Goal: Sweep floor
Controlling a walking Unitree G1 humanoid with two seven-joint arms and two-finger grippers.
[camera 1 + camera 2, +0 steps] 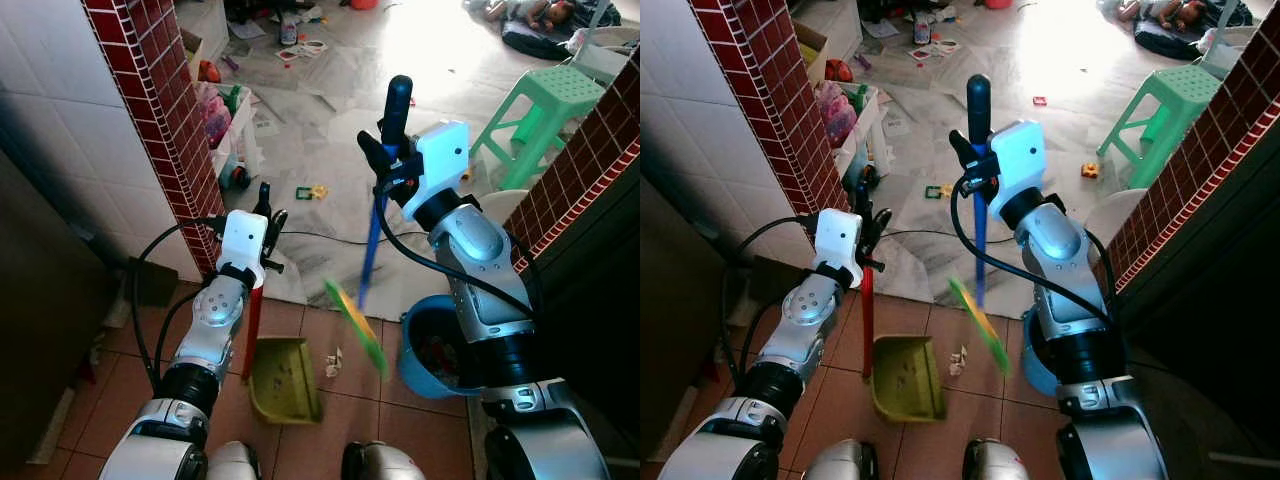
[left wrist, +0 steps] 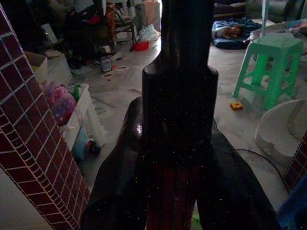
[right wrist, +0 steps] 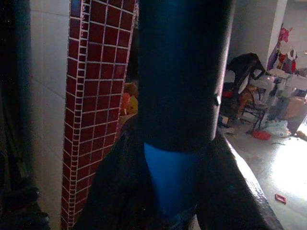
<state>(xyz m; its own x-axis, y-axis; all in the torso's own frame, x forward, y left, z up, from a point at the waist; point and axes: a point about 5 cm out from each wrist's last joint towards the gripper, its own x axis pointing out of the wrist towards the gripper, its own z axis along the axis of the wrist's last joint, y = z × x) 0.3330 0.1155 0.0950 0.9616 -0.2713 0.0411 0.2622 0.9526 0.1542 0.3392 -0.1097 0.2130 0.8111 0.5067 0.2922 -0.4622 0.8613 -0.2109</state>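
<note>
mid-sweep: right gripper (image 1: pixel 385 150) clamped on the blue broom handle (image 1: pixel 372 250), green brush head (image 1: pixel 357 323) blurred just beside paper scraps (image 1: pixel 333 362). left gripper (image 1: pixel 266 215) grips the red-handled dustpan (image 1: pixel 284 380), resting on tiles. next, probably: push scraps into pan.

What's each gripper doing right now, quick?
Left gripper: shut on the dustpan handle.
Right gripper: shut on the broom handle.
</note>
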